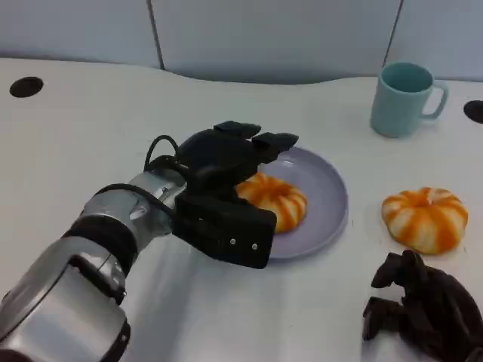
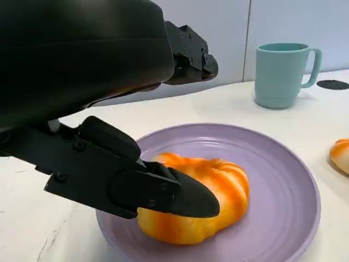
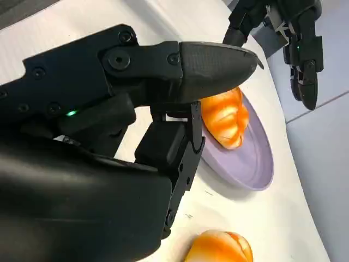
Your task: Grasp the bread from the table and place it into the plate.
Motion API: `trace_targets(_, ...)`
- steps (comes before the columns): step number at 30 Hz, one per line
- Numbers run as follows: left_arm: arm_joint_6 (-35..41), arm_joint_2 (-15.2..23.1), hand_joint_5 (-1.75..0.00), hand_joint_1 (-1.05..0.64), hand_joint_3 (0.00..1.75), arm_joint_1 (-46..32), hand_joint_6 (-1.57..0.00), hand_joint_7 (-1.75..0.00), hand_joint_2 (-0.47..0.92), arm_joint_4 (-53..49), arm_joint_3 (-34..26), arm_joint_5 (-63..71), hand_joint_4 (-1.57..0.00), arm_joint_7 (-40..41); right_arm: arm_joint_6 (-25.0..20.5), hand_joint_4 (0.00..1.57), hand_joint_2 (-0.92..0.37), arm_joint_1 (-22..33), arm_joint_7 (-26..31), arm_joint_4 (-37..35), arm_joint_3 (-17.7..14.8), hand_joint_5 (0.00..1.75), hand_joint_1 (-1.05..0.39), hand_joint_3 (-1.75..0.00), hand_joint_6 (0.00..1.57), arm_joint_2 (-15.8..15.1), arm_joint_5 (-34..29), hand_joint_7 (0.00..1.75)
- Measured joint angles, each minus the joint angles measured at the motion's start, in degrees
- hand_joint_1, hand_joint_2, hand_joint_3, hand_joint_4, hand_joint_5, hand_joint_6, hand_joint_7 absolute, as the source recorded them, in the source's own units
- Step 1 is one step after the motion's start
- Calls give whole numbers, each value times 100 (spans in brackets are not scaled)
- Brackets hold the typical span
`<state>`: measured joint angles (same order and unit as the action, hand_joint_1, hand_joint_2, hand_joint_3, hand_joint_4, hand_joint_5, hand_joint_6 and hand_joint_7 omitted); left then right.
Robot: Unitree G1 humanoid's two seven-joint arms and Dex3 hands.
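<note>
One orange-striped bread lies on the purple plate with the left hand over it, fingers spread and gripping nothing, while a second bread sits on the white table near a teal mug, just beyond the right hand, its fingers curled inward, empty.

White table against pale grey panels

The white table has a wavy far edge and two round black holes, one near its far left corner, one at its far right edge. Behind it stands a pale grey panelled wall with thin dark vertical seams. The light is soft and even.
</note>
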<state>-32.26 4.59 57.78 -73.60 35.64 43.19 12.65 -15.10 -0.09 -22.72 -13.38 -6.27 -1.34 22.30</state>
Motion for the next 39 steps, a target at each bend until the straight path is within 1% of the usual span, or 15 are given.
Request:
trace_targets(2, -339, 14, -17, -80, 10, -223, -15, -5, 92, 105, -554, -751, -5, -559, 32, 124, -92, -30, -69, -44, 10, 119, -47, -44, 111, 3, 5, 112)
trace_targets(6, -1040, -4, -22, -80, 12, -1042, -19, -5, 92, 445, -1825, -2677, -8, -2249, 172, 124, -92, -74, -229, -163, 18, 118, -45, -46, 111, -6, -2, 111)
trace_targets(9, -1028, -3, -27, -80, 16, -1776, -25, -7, 92, 897, -2603, -3944, -14, -3446, 212, 123, -92, -75, -249, -195, 16, 120, -46, -47, 112, -22, -16, 113)
trace_targets(12, -920, -62, -34, -79, 15, -2352, -35, -9, 92, 1363, -3037, -4623, -26, -4000, 210, 122, -92, -89, -246, -217, 10, 121, -45, -48, 111, -38, -21, 114)
trace_targets(18, -491, -426, -45, -73, 27, -3171, -47, -10, 92, 2371, -3598, -5558, -45, -4271, 207, 123, -92, -140, -308, -293, -7, 120, -44, -47, 111, -37, -2, 113)
trace_targets(22, 82, -683, -67, -62, 26, -3676, -66, -13, 92, 3092, -3908, -6144, -60, -4315, 219, 125, -92, -162, -313, -327, -21, 118, -45, -45, 112, -30, 4, 112)
trace_targets(24, 464, -875, -82, -56, 25, -4003, -80, -21, 92, 3587, -4097, -6483, -69, -4206, 219, 126, -92, -183, -311, -349, -29, 117, -45, -45, 113, -25, 2, 111)
trace_targets(25, 640, -995, -93, -54, 28, -4174, -84, -29, 92, 3835, -4190, -6598, -72, -4050, 214, 127, -92, -187, -304, -351, -33, 117, -45, -45, 113, -25, 2, 111)
trace_targets(26, 828, -1109, -97, -54, 28, -4335, -85, -33, 92, 4057, -4273, -6720, -73, -3860, 210, 127, -92, -192, -301, -351, -33, 116, -45, -46, 113, -24, 1, 111)
trace_targets(28, 1160, -1252, -116, -49, 34, -4615, -76, -67, 92, 4450, -4389, -6804, -70, -3527, 207, 127, -92, -195, -298, -354, -36, 115, -46, -46, 112, -24, -6, 110)
trace_targets(30, 1327, -1318, -128, -49, 32, -4819, -68, -87, 92, 4680, -4452, -6817, -67, -3323, 206, 128, -92, -200, -294, -358, -35, 115, -46, -46, 112, -24, -14, 110)
trace_targets(33, 1362, -1342, -135, -47, 34, -4967, -65, -95, 92, 4867, -4483, -6754, -66, -3221, 193, 128, -92, -205, -274, -358, -34, 114, -46, -45, 113, -24, -16, 110)
trace_targets(34, 1373, -1344, -146, -44, 44, -4973, -61, -106, 87, 4900, -4485, -6743, -65, -3215, 190, 129, -92, -206, -267, -358, -34, 114, -45, -45, 113, -24, -16, 110)
trace_targets(37, 1699, -1343, -159, -41, 73, -5130, -56, -120, 75, 5113, -4484, -6750, -63, -3191, 117, 129, -92, -208, -200, -312, -31, 115, -46, -44, 113, -21, -16, 111)
trace_targets(39, 1888, -1341, -162, -41, 80, -5260, -56, -123, 73, 5128, -4483, -6736, -62, -3180, 78, 129, -92, -203, -189, -280, -34, 115, -46, -43, 113, -21, -14, 111)
